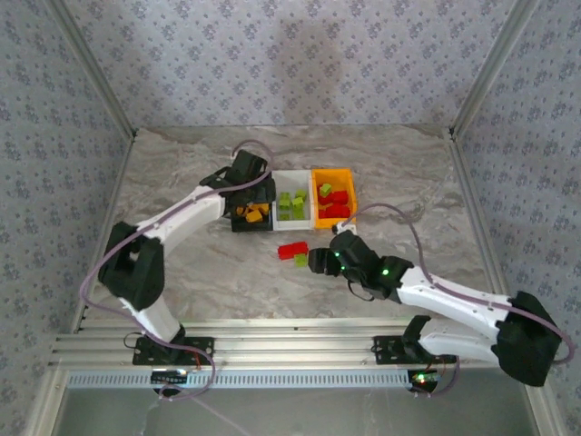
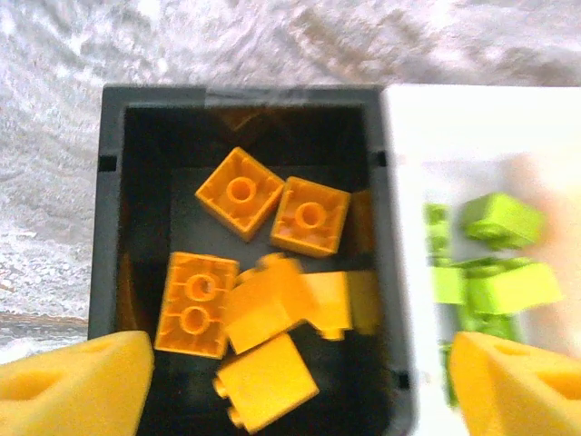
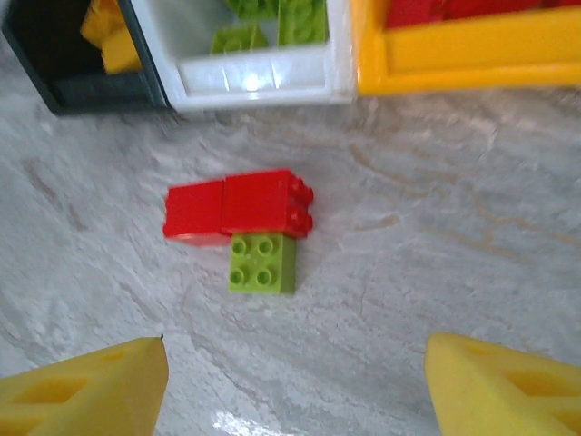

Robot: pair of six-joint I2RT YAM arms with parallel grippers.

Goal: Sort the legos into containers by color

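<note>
Black bin (image 2: 109,227) with orange-yellow bricks (image 2: 241,191); white bin (image 3: 254,77) with lime green bricks (image 2: 504,222); orange-yellow bin (image 3: 472,53) with red bricks (image 1: 338,205). Desk (image 3: 436,254) grey-white, marble veining; loose red pair (image 3: 241,207), loose lime green brick (image 3: 262,263). Walls (image 1: 272,54) pale grey-blue, floral print.

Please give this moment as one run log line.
left gripper: jaws open over black bin holding orange bricks | right gripper: jaws open near red bricks, green brick on table

Top view: far above the bins (image 1: 292,226), from their near side, looking down. Left wrist: close, straight down into the black bin (image 2: 107,227). Right wrist: low before the bins, seemingly tilted forward. Wrist views share the black bin and white bin (image 3: 254,77).
</note>
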